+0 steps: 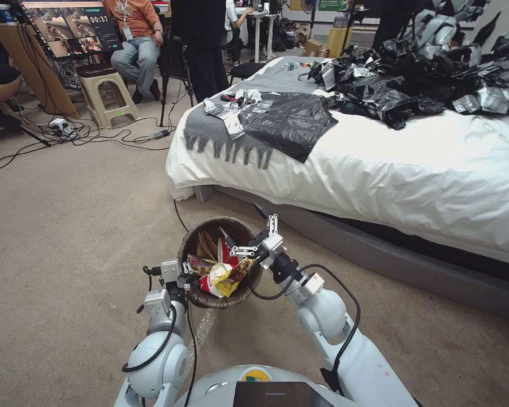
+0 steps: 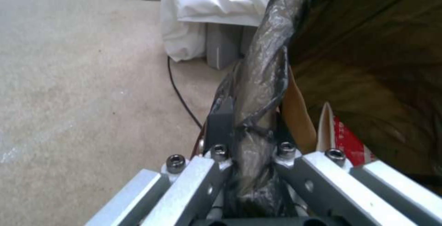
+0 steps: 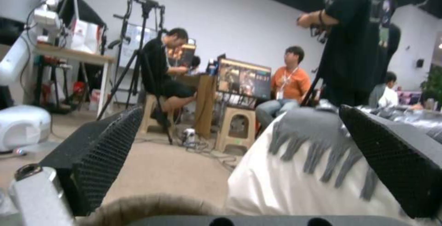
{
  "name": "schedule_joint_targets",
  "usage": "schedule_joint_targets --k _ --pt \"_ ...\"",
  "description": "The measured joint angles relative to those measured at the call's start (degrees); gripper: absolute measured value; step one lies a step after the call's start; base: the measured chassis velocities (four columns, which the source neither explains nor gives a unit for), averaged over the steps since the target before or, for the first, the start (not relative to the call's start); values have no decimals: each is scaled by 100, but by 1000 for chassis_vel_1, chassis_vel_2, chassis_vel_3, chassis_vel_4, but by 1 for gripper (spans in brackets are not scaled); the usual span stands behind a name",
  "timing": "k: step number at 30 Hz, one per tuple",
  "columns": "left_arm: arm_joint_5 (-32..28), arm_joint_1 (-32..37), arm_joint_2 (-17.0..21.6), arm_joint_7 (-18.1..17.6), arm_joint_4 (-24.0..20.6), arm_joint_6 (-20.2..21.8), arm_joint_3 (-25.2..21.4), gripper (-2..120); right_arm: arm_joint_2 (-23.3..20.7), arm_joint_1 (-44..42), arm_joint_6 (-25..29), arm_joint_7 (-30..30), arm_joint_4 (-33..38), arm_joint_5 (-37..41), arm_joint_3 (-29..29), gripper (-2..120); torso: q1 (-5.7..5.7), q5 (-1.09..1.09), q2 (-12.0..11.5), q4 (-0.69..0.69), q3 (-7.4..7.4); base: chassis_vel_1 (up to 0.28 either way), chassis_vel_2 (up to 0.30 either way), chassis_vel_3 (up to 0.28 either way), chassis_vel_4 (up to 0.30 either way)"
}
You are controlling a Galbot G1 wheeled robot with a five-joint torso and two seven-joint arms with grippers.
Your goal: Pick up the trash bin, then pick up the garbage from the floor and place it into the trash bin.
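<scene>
Trash bin [image 1: 220, 263]: round, lined with a dark brown bag folded over the rim, held off the beige carpet [image 1: 68, 226] in front of the robot's torso, just short of the near corner of the bed [image 1: 379, 169]. It sits roughly upright, mouth up and open to the head camera.

Contents: garbage [image 1: 223, 271] heaped inside. Visible pieces are a red-and-yellow snack wrapper on top, a red-and-white wrapper beside it, and brown paper against the far inner wall. In the left wrist view a red wrapper [image 2: 352, 143] and a strip of brown paper [image 2: 299, 115] show against the dark liner.

Left gripper [image 1: 188, 278]: at the bin's left rim, fingers [image 2: 221, 126] pinched onto the rim with the bag's folded edge bunched between them. The bin hangs from this grip.

Right gripper [image 1: 255, 240]: above the bin's right rim, over the heap. Its black pads [image 3: 106, 150] are spread wide apart with nothing between them; the brown rim of the bin [image 3: 147, 207] lies just below them in the right wrist view.

Surroundings: the bed carries a white duvet, a grey fringed throw [image 1: 220, 127], a flat black plastic bag [image 1: 291, 121] on the throw, and a heap of black plastic bags [image 1: 424, 73] further back. A black cable [image 1: 178, 215] runs across the carpet from under the bed corner. A beige stool [image 1: 104, 90] and a monitor [image 1: 70, 25] stand well to the left of the bed.
</scene>
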Motion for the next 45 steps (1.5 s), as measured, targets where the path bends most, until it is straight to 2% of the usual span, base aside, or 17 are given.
schedule_joint_targets --k 11,15,16,17,19,20,22,23,25,28,36,45 --pt "-89 19 16 -37 -43 93 -4 2 23 -255 3 42 774 93 262 100 0 0 0 0 0 0 0 0 0" --pt "-90 28 23 -38 -59 95 -9 2 47 -423 28 149 999 71 534 100 0 0 0 0 0 0 0 0 0" --pt "-91 28 28 -38 -61 95 -18 2 65 -516 -24 408 1072 -13 648 100 0 0 0 0 0 0 0 0 0" --pt "-91 28 28 -38 -61 95 -18 2 65 -516 -24 408 1072 -13 648 100 0 0 0 0 0 0 0 0 0" --pt "-93 21 40 -38 -62 90 -42 2 122 -705 -283 1174 1170 -147 777 100 0 0 0 0 0 0 0 0 0" --pt "-93 21 40 -38 -62 90 -42 2 122 -705 -283 1174 1170 -147 777 100 0 0 0 0 0 0 0 0 0" --pt "-93 16 46 -38 -62 85 -51 2 196 -910 -488 1785 1207 -218 849 100 0 0 0 1 0 0 0 0 0" --pt "-93 16 46 -38 -62 85 -51 2 196 -910 -488 1785 1207 -218 849 100 0 0 0 1 0 0 0 0 0" --pt "-93 2 51 -37 -62 73 -60 2 309 -1213 -618 2238 1194 -332 968 100 0 0 0 -1 0 0 0 0 0" --pt "-90 -11 52 -36 -61 62 -69 2 381 -1433 -606 2419 1078 -395 1069 100 0 0 0 0 0 0 0 0 0" --pt "-81 -14 62 -33 -40 2 -102 2 567 -1848 -199 2471 635 -416 1381 100 0 0 0 0 0 0 0 0 0" --pt "-81 -15 59 -29 -11 -42 -108 2 664 -1946 222 2147 195 -410 1495 100 0 0 0 1 0 0 0 0 0"
